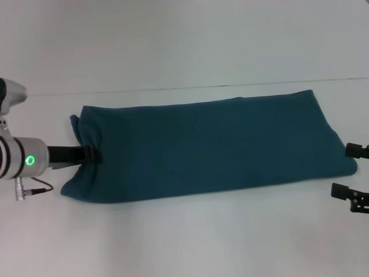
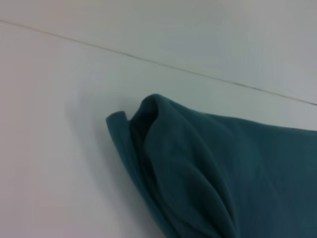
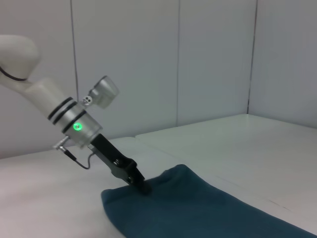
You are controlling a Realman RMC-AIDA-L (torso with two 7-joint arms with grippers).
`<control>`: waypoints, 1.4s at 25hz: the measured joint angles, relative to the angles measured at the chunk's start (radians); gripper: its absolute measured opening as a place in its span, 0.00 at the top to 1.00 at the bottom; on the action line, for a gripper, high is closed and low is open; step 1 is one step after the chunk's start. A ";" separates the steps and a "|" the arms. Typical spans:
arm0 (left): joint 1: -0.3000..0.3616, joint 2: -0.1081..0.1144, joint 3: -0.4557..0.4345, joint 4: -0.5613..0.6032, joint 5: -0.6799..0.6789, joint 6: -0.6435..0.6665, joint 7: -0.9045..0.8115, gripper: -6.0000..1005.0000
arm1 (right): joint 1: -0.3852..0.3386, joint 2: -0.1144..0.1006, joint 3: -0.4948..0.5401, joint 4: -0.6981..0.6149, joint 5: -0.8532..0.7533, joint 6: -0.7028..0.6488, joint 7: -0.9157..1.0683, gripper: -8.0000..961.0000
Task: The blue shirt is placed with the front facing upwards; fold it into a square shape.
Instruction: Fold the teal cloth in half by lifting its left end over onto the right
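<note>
Head view: right gripper (image 1: 350, 178) nearest, fingers spread apart, holding nothing, just off blue shirt's (image 1: 207, 150) end. Shirt lies as long folded band on white table (image 1: 184, 242), stretching from right gripper across to left gripper (image 1: 95, 154), which pinches cloth at far end (fingertips buried in fold).

Left wrist view: bunched shirt corner (image 2: 198, 168) lifted, own fingers unseen.

Right wrist view: left gripper (image 3: 141, 186) clamped on shirt edge (image 3: 198, 213).

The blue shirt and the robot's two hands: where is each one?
blue shirt (image 1: 213, 147): head view, middle of the folded cloth.
left hand (image 1: 95, 154): head view, tips at the shirt's end.
right hand (image 1: 353, 170): head view, between its fingers.
</note>
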 joint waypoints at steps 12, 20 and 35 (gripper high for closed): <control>0.101 -0.032 0.002 0.201 0.000 0.087 0.000 0.91 | 0.002 0.000 0.003 0.029 0.005 0.050 0.000 0.02; 0.145 -0.028 0.002 0.268 0.015 0.128 0.000 0.91 | 0.014 0.000 0.001 0.044 0.002 0.060 0.000 0.02; 0.189 -0.010 -0.028 0.340 0.092 0.144 0.028 0.91 | 0.053 0.000 -0.027 0.081 0.000 0.080 0.000 0.02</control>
